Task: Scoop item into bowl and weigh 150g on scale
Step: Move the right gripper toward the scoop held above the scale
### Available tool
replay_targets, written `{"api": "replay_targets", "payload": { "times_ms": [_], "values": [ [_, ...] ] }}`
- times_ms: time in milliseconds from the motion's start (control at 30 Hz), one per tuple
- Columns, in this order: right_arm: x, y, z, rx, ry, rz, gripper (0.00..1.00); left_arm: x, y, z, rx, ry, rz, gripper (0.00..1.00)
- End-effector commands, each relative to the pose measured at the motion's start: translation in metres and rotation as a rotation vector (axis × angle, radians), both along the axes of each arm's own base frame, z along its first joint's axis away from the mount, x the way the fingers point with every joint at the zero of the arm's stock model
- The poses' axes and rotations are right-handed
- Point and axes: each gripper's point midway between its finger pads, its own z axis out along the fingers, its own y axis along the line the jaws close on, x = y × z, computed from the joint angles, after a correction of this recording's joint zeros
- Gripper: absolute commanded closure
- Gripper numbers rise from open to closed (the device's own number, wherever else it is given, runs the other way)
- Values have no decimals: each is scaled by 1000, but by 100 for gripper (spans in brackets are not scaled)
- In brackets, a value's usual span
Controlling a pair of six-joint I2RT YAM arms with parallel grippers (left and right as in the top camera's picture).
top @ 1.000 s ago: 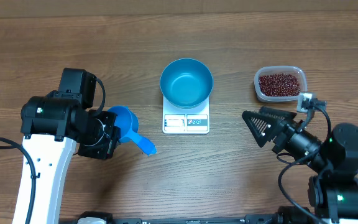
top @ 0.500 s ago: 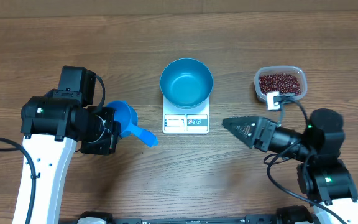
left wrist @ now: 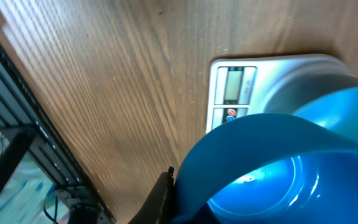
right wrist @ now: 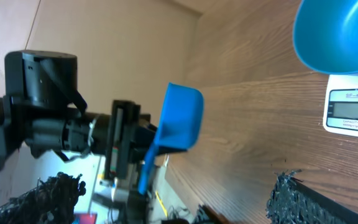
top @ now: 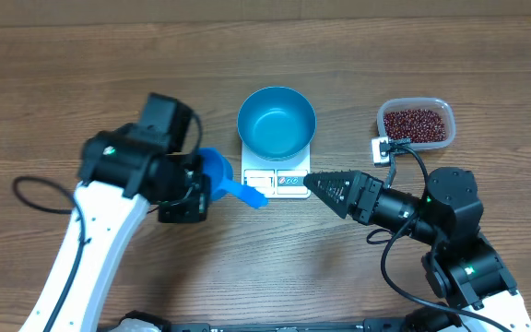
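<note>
The bright blue bowl (top: 277, 122) stands empty on the white scale (top: 277, 182), whose display (right wrist: 353, 112) also shows in the right wrist view beneath the bowl (right wrist: 340, 31). The beans (top: 417, 123) lie in a clear tub at the right. My left gripper (top: 190, 192) is shut on a small blue scoop (top: 219, 172), just left of the scale. In the left wrist view the scoop (left wrist: 260, 174) fills the lower frame beside one finger (left wrist: 162, 199). My right gripper (top: 313, 184) stands open and empty, its tips at the scale's front right corner.
The clear plastic tub (top: 383, 120) stands right of the scale, behind my right arm. Bare wooden table lies in front of the scale and along the far edge.
My left arm has carried the scoop to the right, up to the scale's left side. My right gripper has swung left from near the tub to the scale's front right corner.
</note>
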Motion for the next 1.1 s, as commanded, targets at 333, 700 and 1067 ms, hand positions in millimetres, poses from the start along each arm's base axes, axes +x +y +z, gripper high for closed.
{"api": "replay_targets", "payload": {
  "times_ms": [333, 700, 1067],
  "values": [
    [21, -6, 7, 71, 135, -220, 9, 36, -58, -34, -72, 67, 75, 96],
    [38, -11, -11, 35, 176, -294, 12, 50, -58, -34, -45, -1, 81, 96],
    [49, 14, -29, -3, 160, -174, 18, 56, -66, -35, 55, -108, 38, 96]
  ]
}}
